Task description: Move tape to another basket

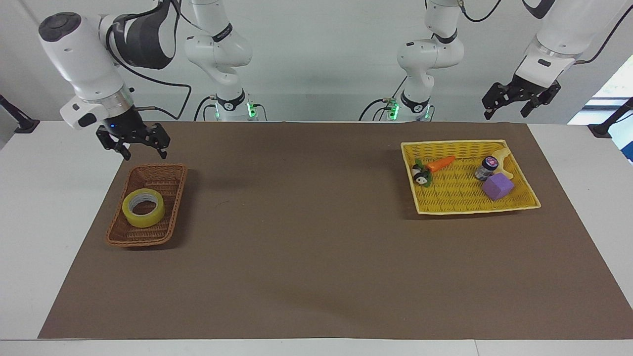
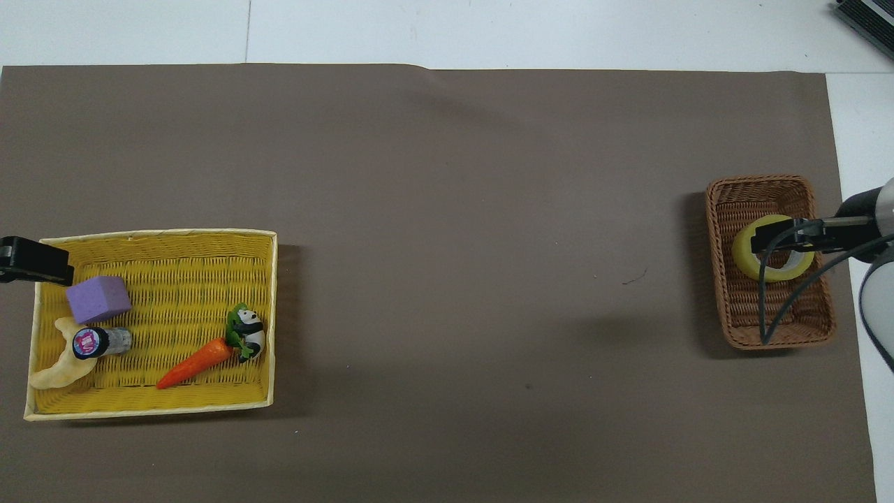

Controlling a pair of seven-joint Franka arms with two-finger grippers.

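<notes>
**A:** The roll of yellow packing tape (image 1: 143, 207) lies flat in the brown wicker basket (image 1: 170, 174), nothing gripping it. The right gripper (image 1: 144, 146) hangs above the basket, jaws spread, empty.

**B:** And the left gripper (image 1: 508, 105)?

**A:** Waiting, raised, well apart from that basket, above the yellow woven tray's (image 1: 457, 144) end of the table, jaws open, empty. The move looks done; what's left, I'd judge, is parking the right arm.

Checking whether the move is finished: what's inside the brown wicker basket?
Only the yellow tape roll lies flat in the brown wicker basket. Overhead, the open right gripper covers part of it.
</notes>
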